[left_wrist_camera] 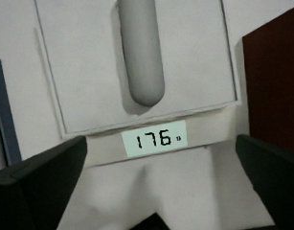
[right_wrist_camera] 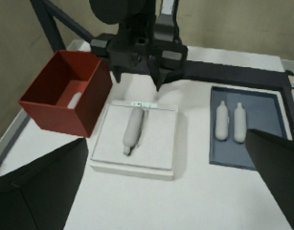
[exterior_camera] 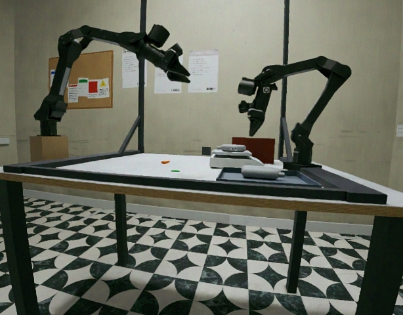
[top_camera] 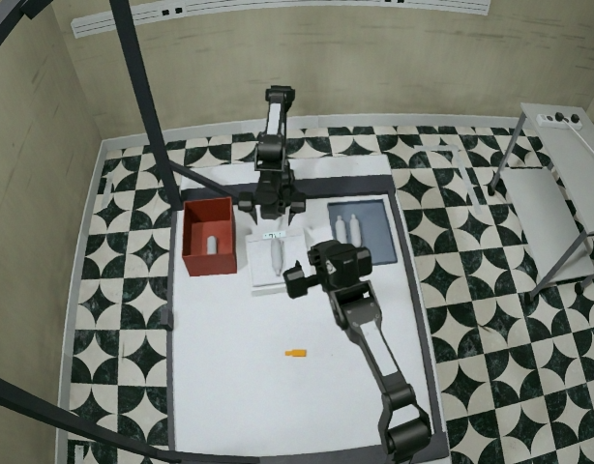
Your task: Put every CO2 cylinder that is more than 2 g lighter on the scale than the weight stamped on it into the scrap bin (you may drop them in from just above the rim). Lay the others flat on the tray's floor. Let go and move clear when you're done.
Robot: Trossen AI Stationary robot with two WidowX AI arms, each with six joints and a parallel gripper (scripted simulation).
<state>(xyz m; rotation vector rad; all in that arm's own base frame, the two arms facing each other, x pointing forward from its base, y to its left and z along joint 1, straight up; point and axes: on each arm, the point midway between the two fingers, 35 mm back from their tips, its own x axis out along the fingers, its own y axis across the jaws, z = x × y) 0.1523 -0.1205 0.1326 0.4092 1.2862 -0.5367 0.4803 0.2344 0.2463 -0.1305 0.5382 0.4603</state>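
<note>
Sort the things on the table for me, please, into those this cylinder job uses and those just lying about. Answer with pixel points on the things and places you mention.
Job:
- cylinder on scale (top_camera: 277, 256) (exterior_camera: 233, 147) (left_wrist_camera: 143, 53) (right_wrist_camera: 133, 128)
- scale (top_camera: 259, 270) (exterior_camera: 225, 161) (left_wrist_camera: 199, 62) (right_wrist_camera: 158, 144)
- two cylinders in tray
- tray (top_camera: 379, 229) (right_wrist_camera: 261, 103)
- red bin (top_camera: 209, 265) (exterior_camera: 262, 149) (left_wrist_camera: 276, 77) (right_wrist_camera: 53, 117)
- cylinder inside bin (top_camera: 212, 245) (right_wrist_camera: 74, 101)

Lying about:
- orange piece (top_camera: 298, 353) (exterior_camera: 165, 162)
- green piece (exterior_camera: 175, 170)

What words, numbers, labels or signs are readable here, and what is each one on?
"176" on the display of the scale; the small unit mark beside it is unreadable.
No mark visible on the cylinder lying on the scale.
Too small: the wall sheets and notices on the corkboard.
</note>
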